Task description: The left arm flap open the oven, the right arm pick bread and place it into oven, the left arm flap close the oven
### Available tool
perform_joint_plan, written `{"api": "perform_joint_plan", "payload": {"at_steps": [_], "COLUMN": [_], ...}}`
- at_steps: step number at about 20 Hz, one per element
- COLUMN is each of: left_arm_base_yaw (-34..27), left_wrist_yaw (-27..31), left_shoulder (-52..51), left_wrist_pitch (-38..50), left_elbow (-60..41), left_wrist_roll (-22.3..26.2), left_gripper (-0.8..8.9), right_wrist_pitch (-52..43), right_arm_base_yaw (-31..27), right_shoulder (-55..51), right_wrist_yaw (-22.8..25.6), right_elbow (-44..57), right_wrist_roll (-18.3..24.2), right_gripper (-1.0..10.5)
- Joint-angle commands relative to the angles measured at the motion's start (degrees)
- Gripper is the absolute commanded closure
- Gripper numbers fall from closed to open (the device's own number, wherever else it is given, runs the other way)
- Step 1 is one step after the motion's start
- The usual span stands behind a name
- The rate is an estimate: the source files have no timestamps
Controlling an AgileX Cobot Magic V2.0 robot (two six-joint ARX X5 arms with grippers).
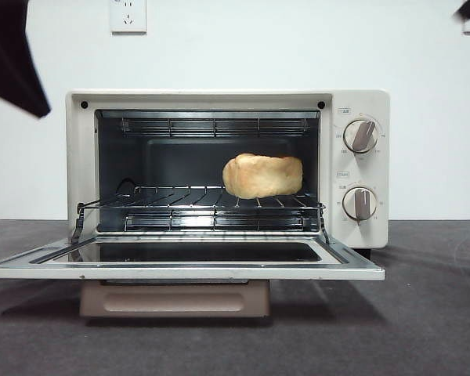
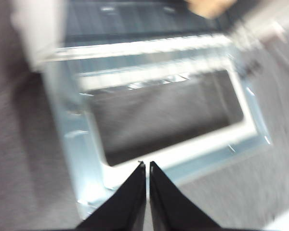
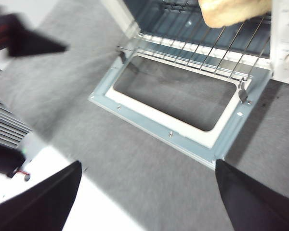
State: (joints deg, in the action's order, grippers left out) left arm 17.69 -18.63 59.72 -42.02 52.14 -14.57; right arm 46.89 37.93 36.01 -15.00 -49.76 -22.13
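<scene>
Bread sits on the open oven rack; left end effector closed, right end effector spread.

Dark grey table under the oven

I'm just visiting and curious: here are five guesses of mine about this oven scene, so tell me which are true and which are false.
1. The oven door is shut. False: it lies folded down flat, fully open.
2. The bread sits on the wire rack inside the oven. True.
3. The bread is on the side of the rack away from the knobs. False: it sits toward the side with the two knobs.
4. The left tool is shut, its two jaws pressed together, above the open door's edge. True.
5. The right tool is holding the bread. False: it is open and empty, back from the oven.
</scene>
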Motion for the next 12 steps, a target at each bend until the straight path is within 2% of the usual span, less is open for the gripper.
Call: {"api": "perform_joint_plan", "payload": {"at_steps": [1,3,6,12], "left_arm_base_yaw": [-7.08,-11.02,-14.34,-14.91], "left_wrist_yaw": [-5.49,-8.87,-10.32,-11.15], "left_shoulder": [4.24,7.13,10.49,15.19], "left_wrist_pitch": [0.52,3.06,8.83,16.00], "left_elbow": [0.07,-2.71,-8.37,-18.64], "left_wrist_roll": [1.57,1.36,-1.05,-3.17], "left_gripper": [7.99,7.99,7.99,7.99], "right_wrist_pitch": [2.34,4.87,7.41,8.13], "right_arm_base_yaw": [0.52,0.52,0.52,0.52], "right_shoulder": [-4.48,-8.07,-10.84,-11.54], "right_wrist_yaw": [0.00,0.02,0.07,-0.17], "right_elbow": [-0.96,-1.18,-1.66,-3.06], "right_wrist_roll": [1.62,1.55,1.36,1.18], "right_gripper": [5.1,5.2,5.9,7.7]}}
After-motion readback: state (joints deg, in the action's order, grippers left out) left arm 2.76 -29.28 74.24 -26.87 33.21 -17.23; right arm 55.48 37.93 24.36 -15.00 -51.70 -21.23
